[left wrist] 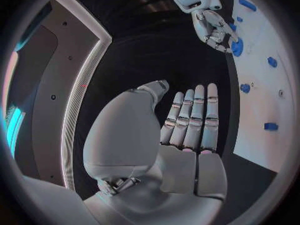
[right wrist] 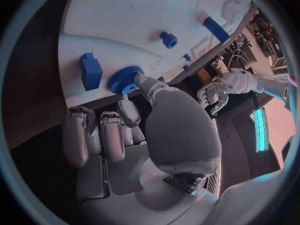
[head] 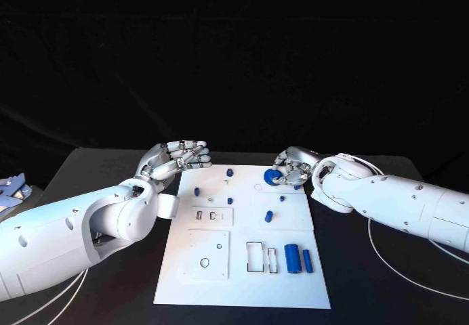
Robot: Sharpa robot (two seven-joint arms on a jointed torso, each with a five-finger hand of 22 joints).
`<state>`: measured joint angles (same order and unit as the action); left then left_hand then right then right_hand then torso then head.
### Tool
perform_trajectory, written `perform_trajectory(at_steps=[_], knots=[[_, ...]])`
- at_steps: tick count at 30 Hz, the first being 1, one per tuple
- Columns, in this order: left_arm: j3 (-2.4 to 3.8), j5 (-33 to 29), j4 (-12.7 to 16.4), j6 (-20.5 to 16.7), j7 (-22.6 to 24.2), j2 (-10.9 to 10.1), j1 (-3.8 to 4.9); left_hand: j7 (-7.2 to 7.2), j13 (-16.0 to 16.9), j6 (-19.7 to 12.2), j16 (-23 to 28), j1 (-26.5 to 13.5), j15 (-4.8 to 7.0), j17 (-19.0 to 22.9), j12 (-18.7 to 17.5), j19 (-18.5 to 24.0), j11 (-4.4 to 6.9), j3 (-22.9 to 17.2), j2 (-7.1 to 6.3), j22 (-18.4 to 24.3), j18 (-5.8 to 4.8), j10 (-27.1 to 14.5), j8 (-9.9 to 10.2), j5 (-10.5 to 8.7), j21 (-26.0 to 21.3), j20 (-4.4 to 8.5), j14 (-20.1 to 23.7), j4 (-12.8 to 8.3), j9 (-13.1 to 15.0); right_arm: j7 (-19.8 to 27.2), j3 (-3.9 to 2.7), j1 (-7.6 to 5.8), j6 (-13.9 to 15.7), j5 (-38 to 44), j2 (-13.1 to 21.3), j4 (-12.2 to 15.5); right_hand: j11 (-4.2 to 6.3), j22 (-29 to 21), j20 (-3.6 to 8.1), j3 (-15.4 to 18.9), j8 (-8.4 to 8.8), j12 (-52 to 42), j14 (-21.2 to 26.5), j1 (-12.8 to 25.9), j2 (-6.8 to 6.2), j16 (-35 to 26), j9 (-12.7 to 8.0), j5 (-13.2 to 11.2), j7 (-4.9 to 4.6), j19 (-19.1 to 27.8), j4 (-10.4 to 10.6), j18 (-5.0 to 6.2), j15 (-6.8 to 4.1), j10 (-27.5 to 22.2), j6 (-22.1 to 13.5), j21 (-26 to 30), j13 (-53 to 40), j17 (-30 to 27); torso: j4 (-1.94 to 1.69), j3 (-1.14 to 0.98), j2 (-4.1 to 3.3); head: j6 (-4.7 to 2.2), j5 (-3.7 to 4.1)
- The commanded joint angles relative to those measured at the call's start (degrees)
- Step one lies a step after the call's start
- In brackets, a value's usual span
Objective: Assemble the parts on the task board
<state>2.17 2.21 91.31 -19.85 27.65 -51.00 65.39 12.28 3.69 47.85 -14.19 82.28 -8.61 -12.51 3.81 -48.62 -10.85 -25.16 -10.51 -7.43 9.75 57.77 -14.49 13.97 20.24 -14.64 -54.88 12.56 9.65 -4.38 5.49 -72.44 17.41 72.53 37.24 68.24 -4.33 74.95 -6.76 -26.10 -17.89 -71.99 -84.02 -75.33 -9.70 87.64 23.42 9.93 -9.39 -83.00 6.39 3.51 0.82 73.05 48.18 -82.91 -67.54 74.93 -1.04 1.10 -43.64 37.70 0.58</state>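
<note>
Nearest the head camera, at the front edge of the flat white rectangular task board [head: 245, 284], two smooth blue plastic cylinders [head: 299, 258] lie side by side, just beside a pair of empty rectangular slots [head: 262, 258]. Being round and short, they look likely to roll if nudged; a pinch across the middle of the barrel would probably serve best. They appear light and rigid, so little force should be needed.

Further up the board a small blue upright peg [head: 268, 217] stands alone, with several smaller blue studs [head: 230, 200] beyond it; these look too small for anything but a fingertip pinch from above.

Above the far right corner of the board the right hand holds the round blue toothed gear [head: 272, 176]. The hand [head: 293, 168] has its fingers curled, and in the right wrist view a fingertip [right wrist: 142, 79] meets the gear's rim [right wrist: 125, 80], beside a blue rectangular block [right wrist: 91, 71]. The gear's ridged edge should give good purchase, so the rim is the sensible place to hold; it seems stiff and not fragile.

The left hand [head: 179, 159] hovers just off the board's far left corner, holding nothing; the left wrist view shows its fingers [left wrist: 194, 117] straight and pressed together.
</note>
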Motion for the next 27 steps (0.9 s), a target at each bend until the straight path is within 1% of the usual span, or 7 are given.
perform_trajectory(at_steps=[1, 5, 6, 12, 19, 23, 27], knots=[[0.04, -0.09, 0.04, 0.98, 0.24, 0.12, 0.05, 1.88, 0.02, 0.13, 0.23, -0.48, 0.02, -0.08, -0.13, 0.32, -0.22, -0.38, 0.26, 0.09, 0.64, -0.07, 0.18, -0.24, -0.33, 0.07, 0.56, -0.07, -0.06, 0.09, 0.07, 0.14, 0.97, 2.5, -0.03, 0.08, 0.11, 6.38, 0.23, -0.69, -0.37, -0.62, -4.43, 0.07, 0.74, 0.35, 0.19, -0.02, 0.32, -0.38, -0.07, -1.08, -0.58, 0.71, 1.03, -0.42, -0.71, 8.03, 0.0, 0.01, 0.0, -0.09, 0.06], [0.03, -0.09, 0.03, 0.94, 0.22, 0.11, 0.05, 1.88, 0.02, 0.13, 0.23, -0.48, 0.02, -0.08, -0.13, 0.32, -0.22, -0.38, 0.26, 0.09, 0.64, -0.07, 0.18, -0.24, -0.33, 0.07, 0.56, -0.07, -0.06, -0.28, 0.08, 0.16, 2.81, 3.39, 0.04, 0.41, 0.33, 6.68, 0.43, -1.62, -0.39, -1.26, -4.47, 0.07, 0.91, 0.4, 0.18, 0.31, 0.54, -0.59, -0.25, -1.15, -0.78, 1.36, 1.73, -0.62, -1.48, 8.21, -0.01, 0.01, 0.0, 0.01, 0.23], [0.03, -0.09, 0.02, 0.93, 0.22, 0.11, 0.05, 1.88, 0.02, 0.13, 0.23, -0.48, 0.02, -0.08, -0.13, 0.32, -0.22, -0.38, 0.26, 0.09, 0.64, -0.07, 0.18, -0.24, -0.33, 0.07, 0.56, -0.07, -0.06, -0.36, 0.08, 0.17, 3.76, 3.57, 0.07, 0.55, 0.43, 6.9, 0.51, -2.17, -0.39, -1.54, -4.49, -0.04, 1.22, 0.42, 0.19, 0.46, 0.64, -0.75, -0.36, -1.21, -0.87, 1.65, 2.0, -0.77, -1.83, 8.29, -0.02, 0.01, -0.01, -0.04, 0.27], [0.03, -0.09, -0.07, 0.95, 0.19, 0.14, 0.04, 1.88, 0.02, 0.13, 0.23, -0.48, 0.02, -0.08, -0.13, 0.32, -0.22, -0.38, 0.26, 0.09, 0.64, -0.07, 0.18, -0.24, -0.33, 0.07, 0.56, -0.07, -0.06, 0.1, 0.08, 0.19, 8.44, 4.18, 0.34, 1.73, 0.59, 7.68, 0.7, -3.33, -0.37, -3.06, -4.6, 0.05, 1.27, 0.56, 0.22, 0.93, 0.82, -1.32, -0.73, -1.42, -1.04, 3.15, 2.67, -1.33, -3.7, 8.74, -0.04, -0.02, -0.01, -0.28, 0.36], [0.03, -0.09, -0.27, 0.91, 0.21, 0.18, 0.04, 1.89, 0.03, 0.13, 0.27, -0.51, 0.02, -0.09, -0.12, 0.33, -0.22, -0.42, 0.24, 0.11, 0.65, -0.08, 0.19, -0.26, -0.34, 0.06, 0.58, -0.13, -0.06, -0.26, 0.07, 0.2, 12.62, 7.65, 0.95, 5.98, 0.61, 8.1, 0.76, -3.48, -0.26, -3.45, -4.67, 0.65, 0.83, 0.65, 0.22, 0.74, 0.85, -1.63, -0.7, -1.53, -1.07, 3.52, 2.84, -1.65, -4.15, 9.03, 0.01, -0.05, 0.0, -0.48, 0.29], [0.03, -0.09, -0.31, 0.9, 0.21, 0.21, 0.04, 1.89, 0.03, 0.14, 0.29, -0.52, 0.02, -0.1, -0.12, 0.33, -0.22, -0.44, 0.23, 0.12, 0.66, -0.08, 0.19, -0.26, -0.35, 0.05, 0.58, -0.15, -0.06, -1.02, 0.06, 0.17, 13.51, 9.78, 0.65, 8.37, 0.62, 8.15, 0.77, -3.5, -0.23, -3.41, -4.69, 0.76, 0.63, 0.67, 0.22, 0.75, 0.86, -1.67, -0.75, -1.54, -1.08, 3.47, 2.87, -1.68, -4.12, 9.11, 0.03, -0.01, -0.02, -0.61, 0.28], [0.03, -0.09, -0.31, 0.87, 0.23, 0.22, 0.04, 1.89, 0.03, 0.14, 0.29, -0.52, 0.02, -0.1, -0.12, 0.33, -0.22, -0.44, 0.23, 0.12, 0.66, -0.08, 0.19, -0.26, -0.35, 0.05, 0.58, -0.15, -0.06, -1.63, 0.09, 0.16, 13.32, 11.12, -0.37, 9.56, 0.61, 8.19, 0.78, -3.53, -0.15, -3.48, -4.69, 0.94, 0.45, 0.67, 0.2, 0.7, 0.84, -1.69, -0.75, -1.55, -1.08, 3.53, 2.84, -1.71, -4.21, 9.11, 0.01, 0.02, -0.07, -0.72, 0.28]])
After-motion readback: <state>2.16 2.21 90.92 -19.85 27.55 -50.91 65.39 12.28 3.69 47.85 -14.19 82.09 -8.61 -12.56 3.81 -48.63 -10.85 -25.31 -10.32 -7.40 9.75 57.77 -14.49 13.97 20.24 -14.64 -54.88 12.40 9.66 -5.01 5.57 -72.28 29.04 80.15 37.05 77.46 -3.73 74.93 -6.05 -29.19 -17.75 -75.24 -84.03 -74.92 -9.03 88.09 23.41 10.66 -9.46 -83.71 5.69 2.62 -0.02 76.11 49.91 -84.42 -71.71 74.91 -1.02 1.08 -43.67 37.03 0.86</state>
